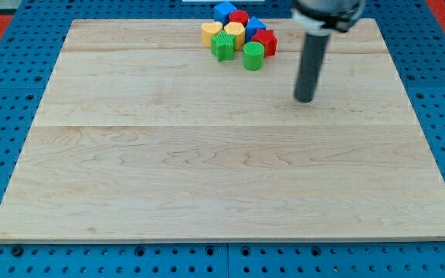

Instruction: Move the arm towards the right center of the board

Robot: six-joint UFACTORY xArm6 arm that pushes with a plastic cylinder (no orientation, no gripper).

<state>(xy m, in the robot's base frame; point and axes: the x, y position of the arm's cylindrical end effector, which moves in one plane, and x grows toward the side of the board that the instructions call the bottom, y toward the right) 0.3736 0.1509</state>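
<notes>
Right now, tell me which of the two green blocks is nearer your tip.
The green cylinder, at the cluster's lower right edge, is nearer my tip. The other green block sits farther toward the view's left.

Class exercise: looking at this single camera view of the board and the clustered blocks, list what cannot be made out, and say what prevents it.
1. The arm above my tip: cut off by the view's top edge.
2. The blue block: its top meets the view's top edge, so its shape is unclear.
3. The red block and the second blue block: partly hidden by the yellow blocks in front.
</notes>
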